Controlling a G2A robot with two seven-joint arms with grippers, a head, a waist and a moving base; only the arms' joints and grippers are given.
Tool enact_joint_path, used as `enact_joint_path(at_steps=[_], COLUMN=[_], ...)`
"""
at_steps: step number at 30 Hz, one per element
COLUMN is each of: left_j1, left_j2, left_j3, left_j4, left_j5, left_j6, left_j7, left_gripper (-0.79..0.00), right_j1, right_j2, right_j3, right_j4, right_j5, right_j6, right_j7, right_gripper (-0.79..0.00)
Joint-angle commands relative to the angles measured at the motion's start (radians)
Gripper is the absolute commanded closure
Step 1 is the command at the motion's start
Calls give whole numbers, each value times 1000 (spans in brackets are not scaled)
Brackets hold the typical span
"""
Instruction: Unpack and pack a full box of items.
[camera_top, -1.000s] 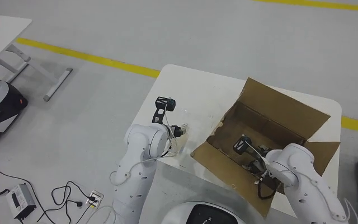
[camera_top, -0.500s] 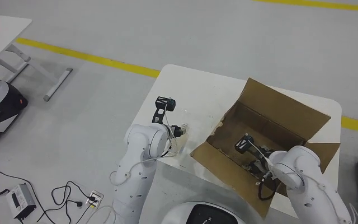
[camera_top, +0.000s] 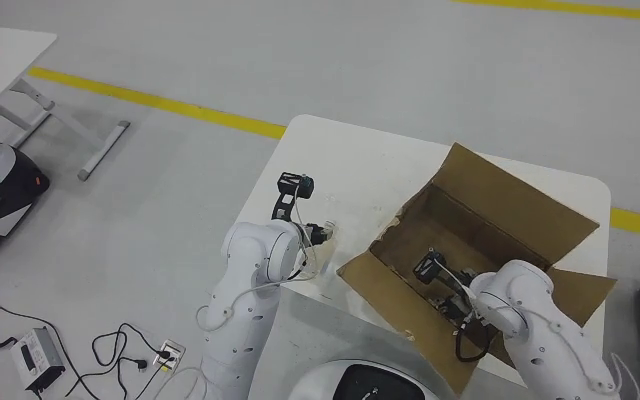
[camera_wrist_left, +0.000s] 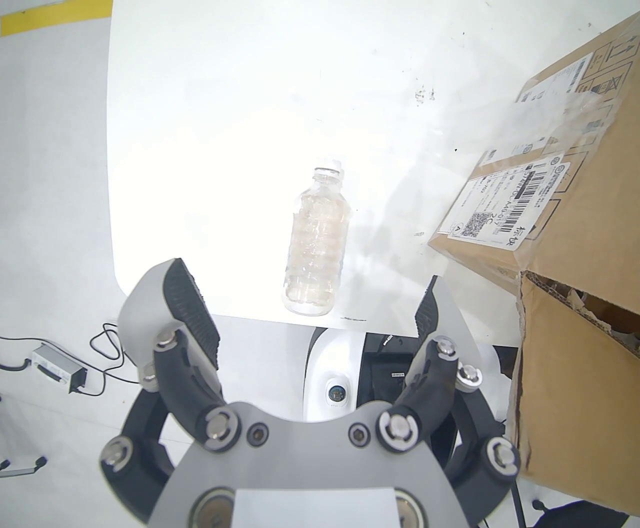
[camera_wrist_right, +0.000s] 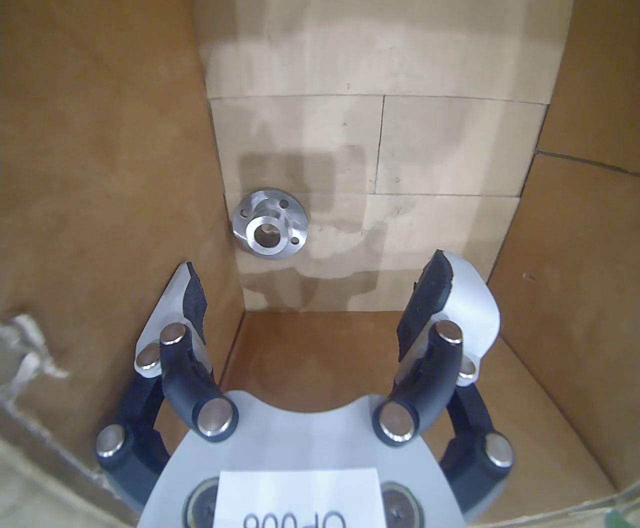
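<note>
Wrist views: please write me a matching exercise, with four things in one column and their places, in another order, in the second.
1. bottle
2. metal flange
3. left gripper
4. right gripper

A. inside the cardboard box, fingers open
B. on the box floor, beside a wall
C. on the white table, outside the box
D. above the table, outside the box, fingers open

Pairs: 1-C, 2-B, 3-D, 4-A

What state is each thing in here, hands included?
box: open, flaps spread outward.
flange: lying flat on the box floor, by a wall.
bottle: on its side on the table, outside the box.
left hand: open, empty, above the bottle.
right hand: open, empty, inside the box, short of the flange.
</note>
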Motion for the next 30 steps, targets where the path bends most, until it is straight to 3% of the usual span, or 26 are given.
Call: enact_joint_path(at_steps=[1,15,21,27,30], left_j1=[0,0,0,0,0], left_j2=[0,0,0,0,0], left_j3=[0,0,0,0,0], left_j4=[0,0,0,0,0], left_j5=[0,0,0,0,0], left_j6=[0,0,0,0,0], left_j7=[0,0,0,0,0], left_gripper=[-785,-785,-785,-785,-785], right_j1=[25,125,128,127,127], right_j2=[3,17,18,18,17], right_j3=[-44,-184,-193,-194,-196], right_j4=[24,119,136,145,150], right_j5=[8,92,102,101,99], right_j6=[3,25,18,16,14], right_j7=[3,25,17,16,14], right_gripper=[-785,-785,-625,-536,-557])
